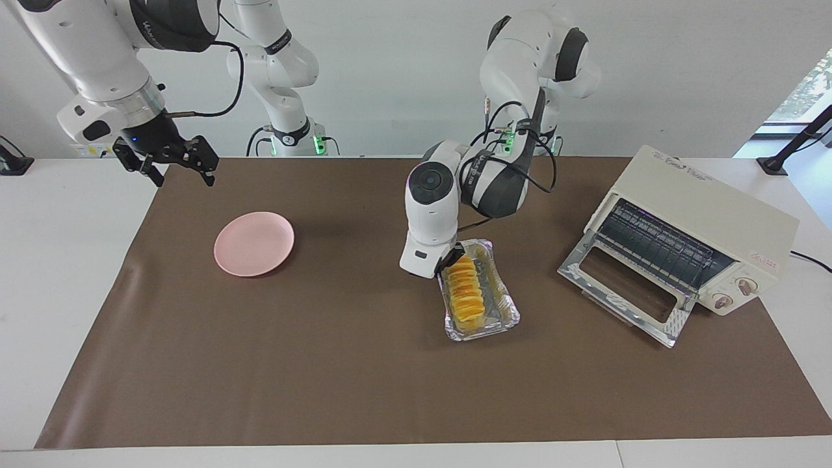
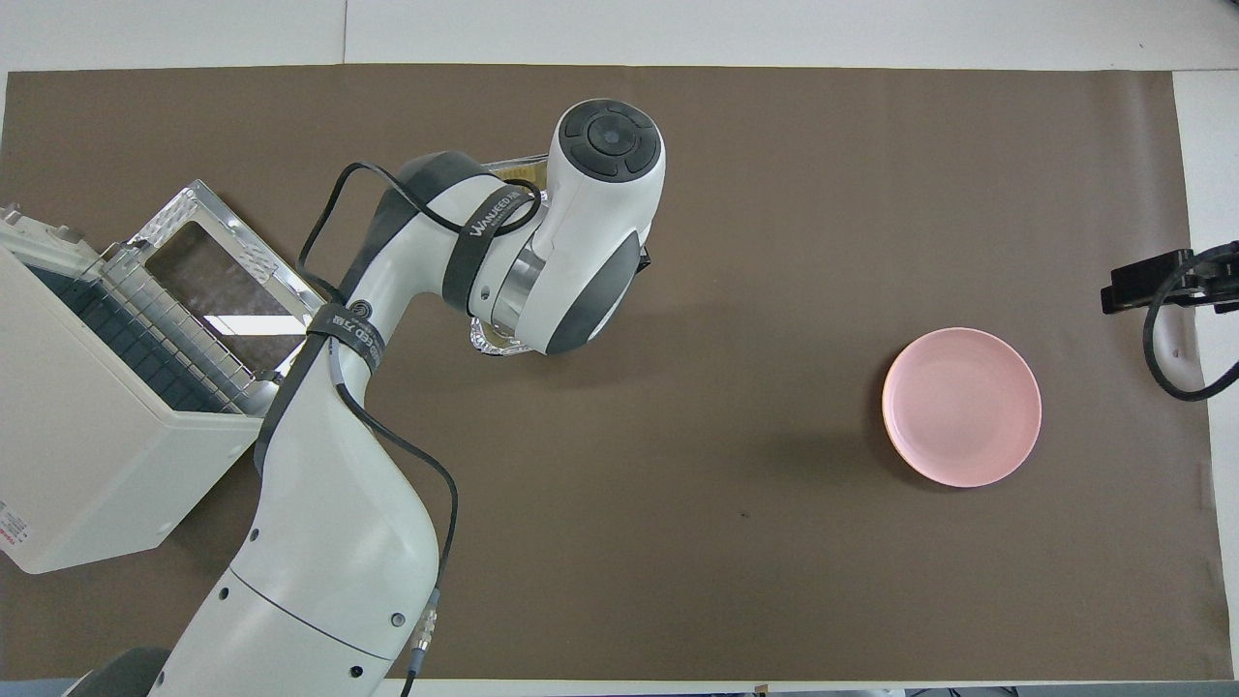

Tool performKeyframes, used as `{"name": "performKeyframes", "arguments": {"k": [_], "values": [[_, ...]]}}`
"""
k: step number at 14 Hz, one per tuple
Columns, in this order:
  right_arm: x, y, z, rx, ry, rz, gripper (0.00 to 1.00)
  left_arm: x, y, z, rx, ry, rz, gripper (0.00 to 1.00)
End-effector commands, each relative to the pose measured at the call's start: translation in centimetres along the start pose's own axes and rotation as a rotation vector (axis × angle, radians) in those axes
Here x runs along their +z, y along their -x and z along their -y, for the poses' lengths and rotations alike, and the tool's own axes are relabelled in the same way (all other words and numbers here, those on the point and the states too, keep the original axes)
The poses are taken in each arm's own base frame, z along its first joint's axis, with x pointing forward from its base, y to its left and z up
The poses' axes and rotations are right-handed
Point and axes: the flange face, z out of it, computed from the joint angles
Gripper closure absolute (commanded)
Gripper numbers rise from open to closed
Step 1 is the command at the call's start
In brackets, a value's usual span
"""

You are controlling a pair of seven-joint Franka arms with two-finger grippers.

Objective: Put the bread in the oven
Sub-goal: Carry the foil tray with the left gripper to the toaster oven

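Note:
The golden-yellow bread (image 1: 467, 294) lies in a crinkled silver foil tray (image 1: 509, 314) in the middle of the table. My left gripper (image 1: 453, 260) is down at the end of the bread nearer to the robots. In the overhead view the left arm hides the bread, and only bits of the tray's rim (image 2: 492, 346) show. The cream-white oven (image 1: 708, 214) stands toward the left arm's end of the table, with its glass door (image 1: 625, 288) folded down open; it also shows in the overhead view (image 2: 97, 426). My right gripper (image 1: 167, 162) waits open and empty, raised over the mat's edge at the right arm's end.
A round pink plate (image 1: 254, 243) sits on the brown mat (image 1: 364, 377) toward the right arm's end, also in the overhead view (image 2: 961, 407). The oven's open door (image 2: 227, 290) takes up mat space beside the tray.

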Motion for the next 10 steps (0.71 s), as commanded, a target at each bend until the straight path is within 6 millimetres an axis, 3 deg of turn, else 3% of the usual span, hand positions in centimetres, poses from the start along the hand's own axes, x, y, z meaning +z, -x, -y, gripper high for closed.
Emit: {"name": "performKeyframes", "arguments": {"k": [1, 4, 5, 10], "values": [[-0.1, 0.7, -0.3, -0.019, 0.016, 0.007, 0.00, -1.9, -2.9, 4.5, -0.115, -0.061, -0.001, 1.00], [-0.1, 0.7, -0.3, -0.019, 0.016, 0.007, 0.00, -4.0, -8.2, 12.2, -0.258, -0.079, 0.040, 1.00], [-0.1, 0.7, -0.3, -0.019, 0.016, 0.007, 0.00, -3.9, -9.5, 14.7, -0.300, -0.102, 0.066, 1.00], [-0.1, 0.7, -0.3, -0.019, 0.016, 0.007, 0.00, -2.4, -14.5, 22.4, -0.443, -0.112, 0.106, 1.00]]}}
